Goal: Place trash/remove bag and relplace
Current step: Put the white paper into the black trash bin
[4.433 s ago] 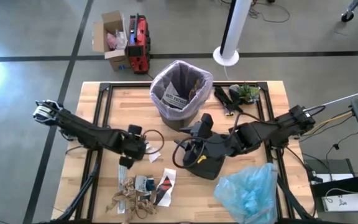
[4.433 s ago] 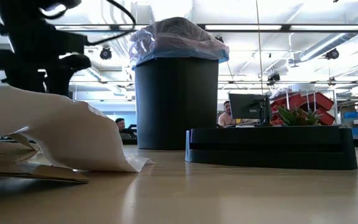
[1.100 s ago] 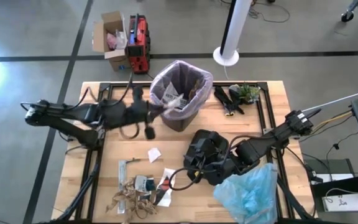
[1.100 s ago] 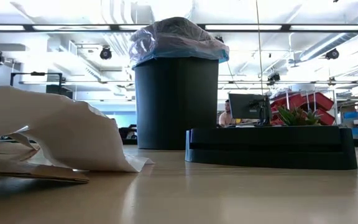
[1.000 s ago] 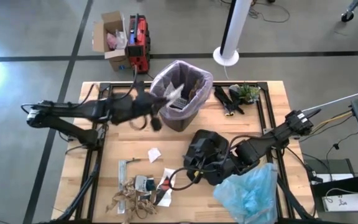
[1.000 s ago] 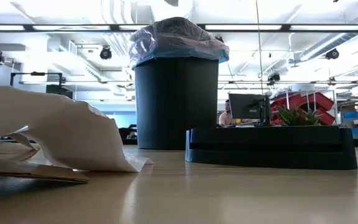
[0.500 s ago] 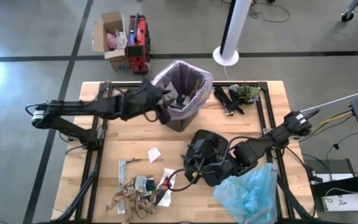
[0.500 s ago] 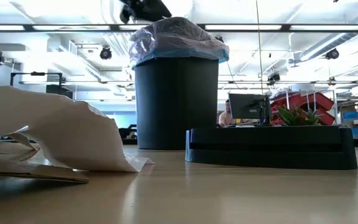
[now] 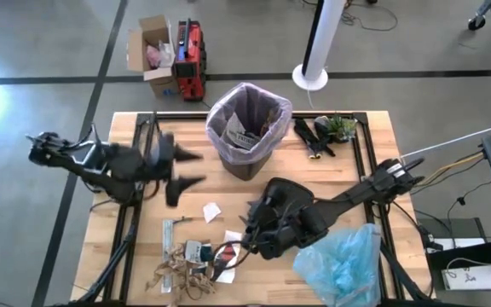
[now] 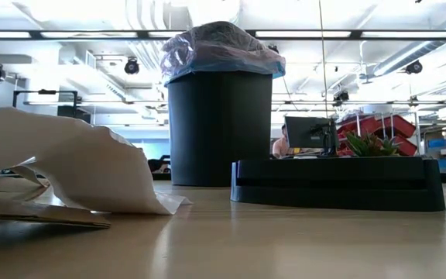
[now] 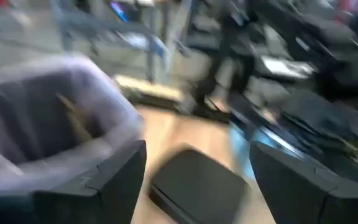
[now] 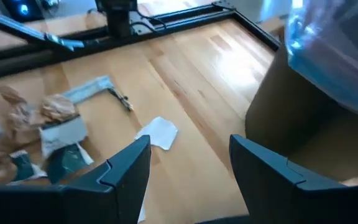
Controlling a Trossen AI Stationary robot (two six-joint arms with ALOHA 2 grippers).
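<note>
Left tool (image 9: 186,168) at nine o'clock of the bin (image 9: 247,136), jaws spread, empty. Right tool (image 9: 247,223) at desk (image 9: 365,153) centre, jaws parted, holding nothing. Lavender bag (image 9: 271,109) lines the bin. Trash (image 9: 186,264) heaped at the desk's seven o'clock; blue bag (image 9: 341,264) at five o'clock.

Left arm reaches in from the left edge, raised high over the table's left side. Left gripper (image 9: 186,168) points right, fingers spread apart, nothing between them.

Right arm comes in from the right edge, stretched toward table centre. Right gripper (image 9: 244,228) sits near centre, angled down and left, fingers parted, holding nothing.
</note>
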